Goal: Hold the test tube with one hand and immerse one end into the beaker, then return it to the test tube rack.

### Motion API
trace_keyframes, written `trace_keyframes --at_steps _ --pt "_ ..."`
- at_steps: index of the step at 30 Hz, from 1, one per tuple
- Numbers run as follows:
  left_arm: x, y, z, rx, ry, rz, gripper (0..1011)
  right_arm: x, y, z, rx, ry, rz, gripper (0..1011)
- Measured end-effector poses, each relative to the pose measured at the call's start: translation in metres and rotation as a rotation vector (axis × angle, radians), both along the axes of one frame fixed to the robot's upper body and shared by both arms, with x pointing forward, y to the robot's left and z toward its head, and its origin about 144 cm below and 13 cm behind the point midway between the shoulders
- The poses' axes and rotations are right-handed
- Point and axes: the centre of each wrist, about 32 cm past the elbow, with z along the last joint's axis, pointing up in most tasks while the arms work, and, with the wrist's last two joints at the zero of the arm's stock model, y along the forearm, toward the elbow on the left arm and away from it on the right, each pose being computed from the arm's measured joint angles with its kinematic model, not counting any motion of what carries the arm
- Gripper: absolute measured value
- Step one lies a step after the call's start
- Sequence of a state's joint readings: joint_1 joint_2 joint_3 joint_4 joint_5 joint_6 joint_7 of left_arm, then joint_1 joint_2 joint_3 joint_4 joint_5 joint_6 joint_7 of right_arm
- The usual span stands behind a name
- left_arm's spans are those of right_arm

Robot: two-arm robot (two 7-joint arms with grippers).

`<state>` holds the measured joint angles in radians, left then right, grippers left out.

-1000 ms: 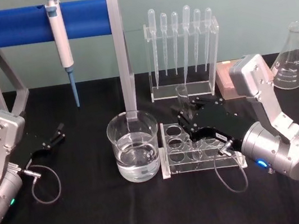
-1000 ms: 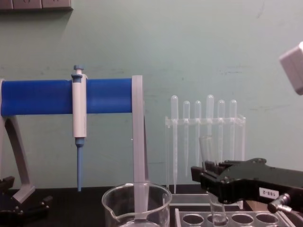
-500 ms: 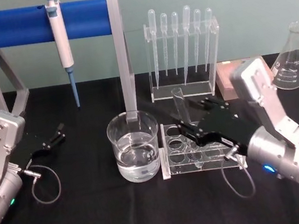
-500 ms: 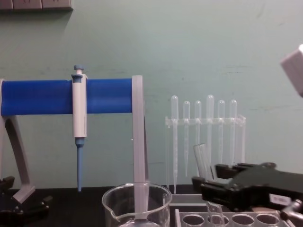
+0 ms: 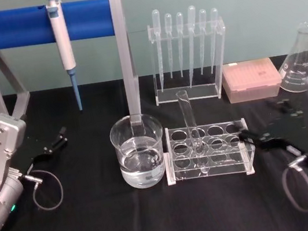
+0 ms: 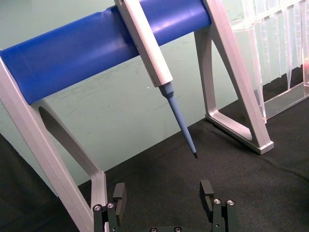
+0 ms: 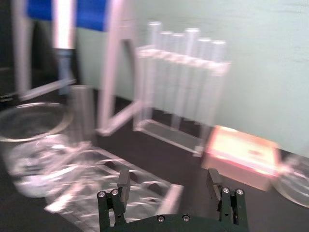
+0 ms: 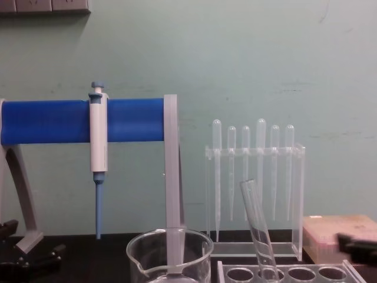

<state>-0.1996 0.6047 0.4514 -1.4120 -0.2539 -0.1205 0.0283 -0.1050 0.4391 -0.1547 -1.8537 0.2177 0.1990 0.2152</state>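
Nearest you on the right, your right gripper point(image 5: 250, 135) sits low over the black desk point(image 5: 101, 223), just beside the right end of the clear tube rack point(image 5: 212, 169) and not touching it. In the right wrist view its fingers point(image 7: 123, 183) are spread apart with nothing between them. On your left, the left gripper point(image 5: 58, 137) rests near the desk's left side, well apart from the glassware; in the left wrist view its fingers point(image 6: 119, 194) are also spread and hold nothing.

Between the two arms, the beaker point(image 5: 139, 157) stands upright, partly filled with clear liquid, just beside the left end of the rack. The test tube point(image 5: 191, 130) stands in the rack, in a hole of the near row, second from the left as far as you can tell. It is free of both grippers and leans, its open top tilted toward the left and back. From the chest view you see the same lean, the tube point(image 8: 258, 230) rising out of the rack point(image 8: 283, 274).

Farther back, a clear stand of plastic pipettes point(image 5: 188, 51) sits behind the rack, a pinkish box point(image 5: 252, 79) to its right, and a conical flask point(image 5: 298, 63) beyond that. At the left rear, a blue-and-white pipettor point(image 5: 62, 45) hangs from a blue bar on grey legs point(image 5: 39, 22).
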Motion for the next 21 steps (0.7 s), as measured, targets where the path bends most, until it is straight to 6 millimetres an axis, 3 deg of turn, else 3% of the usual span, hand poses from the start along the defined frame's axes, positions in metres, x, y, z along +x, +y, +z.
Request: trace_keyframes --at_steps 5,14,21 --pt "0.000 0.000 0.000 0.000 0.000 0.000 1000 0.006 -0.018 -0.016 0.017 -0.054 -0.146 1002" --pt "0.000 0.000 0.000 0.000 0.000 0.000 1000 0.019 -0.015 -0.057 -0.014 -0.132 -0.263 1002" --pt "0.000 0.000 0.000 0.000 0.000 0.000 1000 0.019 -0.015 -0.055 -0.014 -0.134 -0.262 1002"
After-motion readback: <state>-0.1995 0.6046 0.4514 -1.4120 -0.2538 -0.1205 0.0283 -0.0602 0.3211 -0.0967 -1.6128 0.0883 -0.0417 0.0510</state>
